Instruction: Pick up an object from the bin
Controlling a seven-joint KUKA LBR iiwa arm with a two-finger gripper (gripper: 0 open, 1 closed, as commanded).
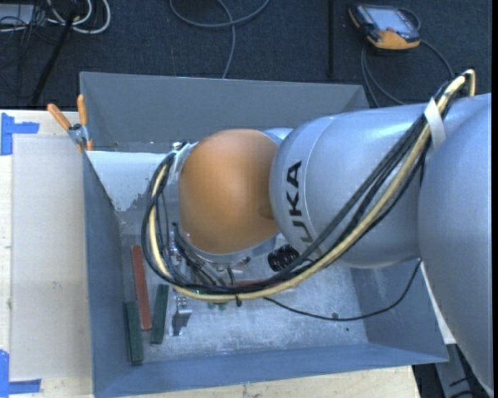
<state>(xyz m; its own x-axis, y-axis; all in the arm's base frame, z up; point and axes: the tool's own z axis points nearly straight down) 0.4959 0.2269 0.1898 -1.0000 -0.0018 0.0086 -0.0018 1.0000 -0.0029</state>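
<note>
the gripper (180,315) is hanging low in the bin (382,338); whether it is open or closed i cannot tell. just beside it a green stick (159,313) is lying, with a red stick (138,276) and a dark stick (133,332) beyond. all are lying flat, so the pick is looking not yet done.

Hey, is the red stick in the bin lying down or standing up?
Lying down: the red stick stretches lengthwise along the bin's left side, beside green sticks.
</note>
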